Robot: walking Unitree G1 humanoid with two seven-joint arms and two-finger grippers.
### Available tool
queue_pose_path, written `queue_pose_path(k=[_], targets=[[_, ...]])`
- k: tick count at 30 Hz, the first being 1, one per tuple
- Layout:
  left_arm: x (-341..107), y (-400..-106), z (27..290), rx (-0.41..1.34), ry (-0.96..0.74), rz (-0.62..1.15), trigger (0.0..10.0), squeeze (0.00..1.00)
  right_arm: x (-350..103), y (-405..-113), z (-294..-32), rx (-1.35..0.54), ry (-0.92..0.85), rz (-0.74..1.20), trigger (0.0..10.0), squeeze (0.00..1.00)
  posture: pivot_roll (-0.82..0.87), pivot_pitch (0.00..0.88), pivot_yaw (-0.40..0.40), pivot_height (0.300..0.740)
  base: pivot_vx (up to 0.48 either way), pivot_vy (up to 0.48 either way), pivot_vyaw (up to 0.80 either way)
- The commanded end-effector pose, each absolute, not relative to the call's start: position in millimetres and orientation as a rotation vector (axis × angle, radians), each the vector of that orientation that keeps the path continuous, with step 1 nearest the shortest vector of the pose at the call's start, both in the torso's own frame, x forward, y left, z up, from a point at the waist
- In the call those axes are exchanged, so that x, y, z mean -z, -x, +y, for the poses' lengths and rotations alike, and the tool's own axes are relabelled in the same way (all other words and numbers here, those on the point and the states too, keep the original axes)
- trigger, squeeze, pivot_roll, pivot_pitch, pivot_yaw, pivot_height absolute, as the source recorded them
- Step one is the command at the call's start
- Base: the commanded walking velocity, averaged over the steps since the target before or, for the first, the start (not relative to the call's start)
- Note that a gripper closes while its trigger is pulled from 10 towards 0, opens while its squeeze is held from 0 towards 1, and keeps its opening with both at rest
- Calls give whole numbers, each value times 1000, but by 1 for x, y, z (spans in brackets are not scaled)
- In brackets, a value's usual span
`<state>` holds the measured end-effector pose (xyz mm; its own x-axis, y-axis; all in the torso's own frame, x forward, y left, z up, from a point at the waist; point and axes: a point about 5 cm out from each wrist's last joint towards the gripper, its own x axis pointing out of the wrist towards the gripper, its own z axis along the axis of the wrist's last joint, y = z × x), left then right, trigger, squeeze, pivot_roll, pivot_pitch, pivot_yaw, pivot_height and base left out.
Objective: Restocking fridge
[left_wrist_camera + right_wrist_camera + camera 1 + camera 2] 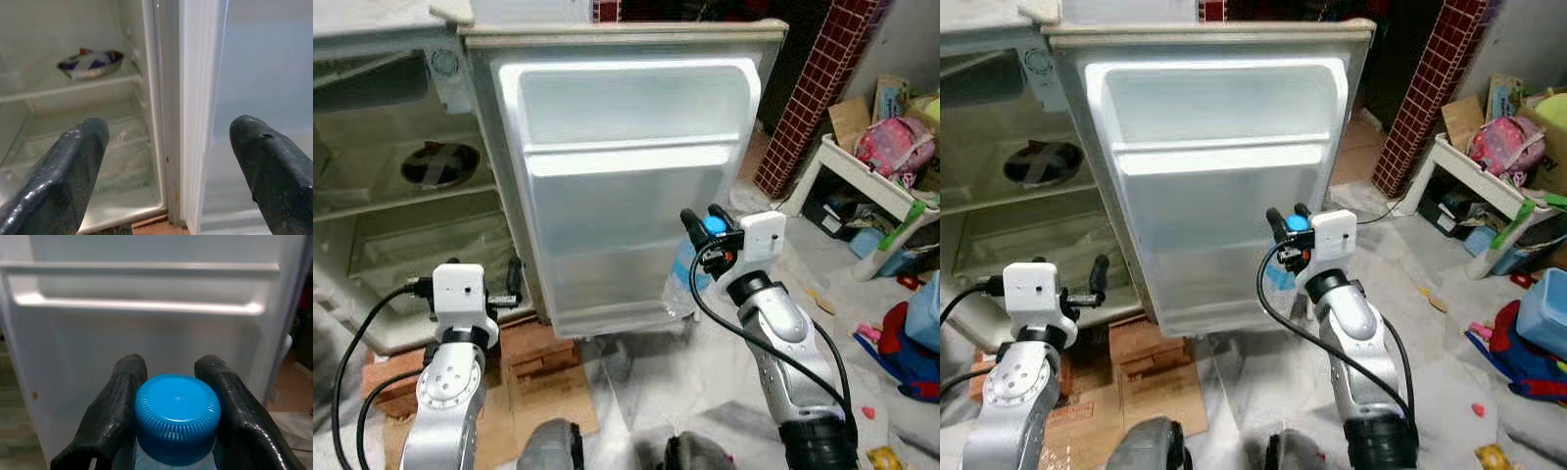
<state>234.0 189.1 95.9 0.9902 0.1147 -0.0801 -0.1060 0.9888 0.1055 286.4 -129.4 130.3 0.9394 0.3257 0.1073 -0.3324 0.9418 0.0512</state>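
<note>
The small white fridge stands open, its door (pixel 626 186) swung toward me with empty door shelves (pixel 142 306). My right gripper (pixel 705 227) is shut on a clear water bottle with a blue cap (pixel 177 416), held by the neck just in front of the door's lower part. The bottle's body (pixel 683 274) hangs below the fingers. My left gripper (pixel 514 284) stands open at the hinge side, between the door and the fridge cavity. Inside, a bowl (pixel 90 62) with something in it rests on a shelf.
Cardboard and bricks (pixel 538 367) lie under the fridge front. At the right are a brick pillar (pixel 813 98), a white stand (pixel 862 176) with a pink bag and clutter, and toys (pixel 911 343) scattered on the floor.
</note>
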Motion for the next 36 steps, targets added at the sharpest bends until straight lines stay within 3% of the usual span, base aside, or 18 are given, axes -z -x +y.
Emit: queue_pose_path(k=[1, 16, 36], targets=[[-93, -234, 190, -118, -113, 108, 10000, 0, -133, -288, -131, -331, -56, -105, 10000, 0, 26, 0, -23, 617, 0, 0, 0], [-96, -238, 199, -185, -130, 91, 10000, 0, -133, -287, -126, -383, -76, -115, 10000, 0, 27, 0, -22, 617, 0, 0, 0], [-95, -239, 200, -192, -107, 92, 10000, 0, -137, -283, -113, -487, -40, -150, 10000, 0, 26, 0, -23, 617, 434, 0, -6]])
